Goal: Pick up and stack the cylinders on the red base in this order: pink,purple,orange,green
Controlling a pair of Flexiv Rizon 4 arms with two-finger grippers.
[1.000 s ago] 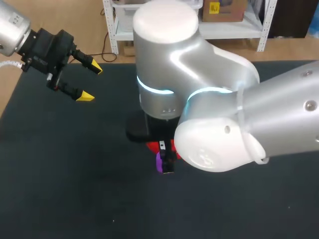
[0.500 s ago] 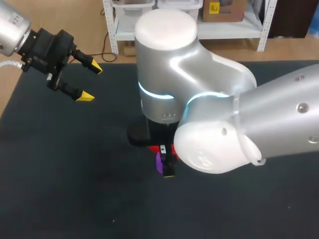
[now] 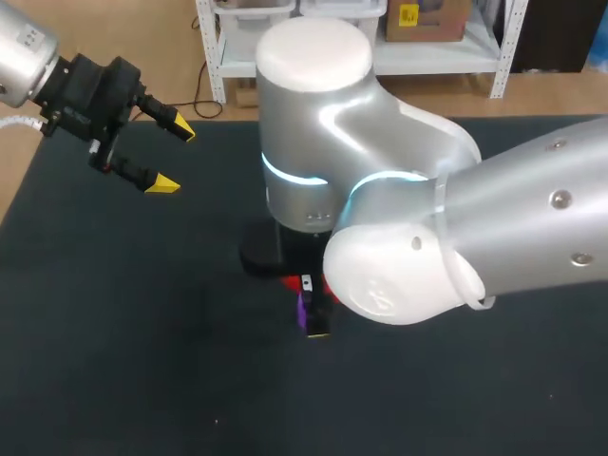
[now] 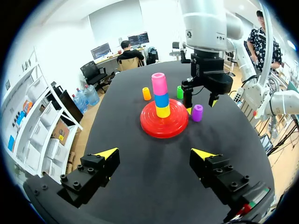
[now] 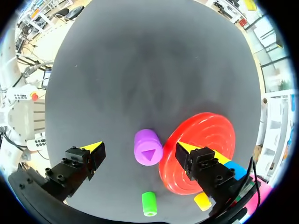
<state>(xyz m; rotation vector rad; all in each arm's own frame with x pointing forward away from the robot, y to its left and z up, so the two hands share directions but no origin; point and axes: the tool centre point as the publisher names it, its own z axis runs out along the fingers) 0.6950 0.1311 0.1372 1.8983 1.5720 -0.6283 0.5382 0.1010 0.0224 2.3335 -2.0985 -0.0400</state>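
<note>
A: Where's the purple cyl. (image 5: 148, 147)?
B: Standing on the table (image 3: 114, 313), just beside the red base (image 4: 164, 125).
A: And the R gripper (image 5: 138, 148)?
B: Right at it. Fingers wide, one on each side of the purple one, w/ gaps. Not touching.
A: L gripper (image 3: 174, 157)?
B: Well apart from the base, over the table's far left part. Fingers wide too, holding nothing.
A: What's on the base?
B: A stack: yellow cyl. (image 4: 163, 111) at the bottom, blue cyl. (image 4: 161, 100) in the middle, pink cyl. (image 4: 159, 84) on top.
A: Orange & green?
B: Orange cyl. (image 4: 146, 93) & green cyl. (image 4: 180, 92) both stand on the table to the right of the base. Green is nearer the R gripper.
</note>
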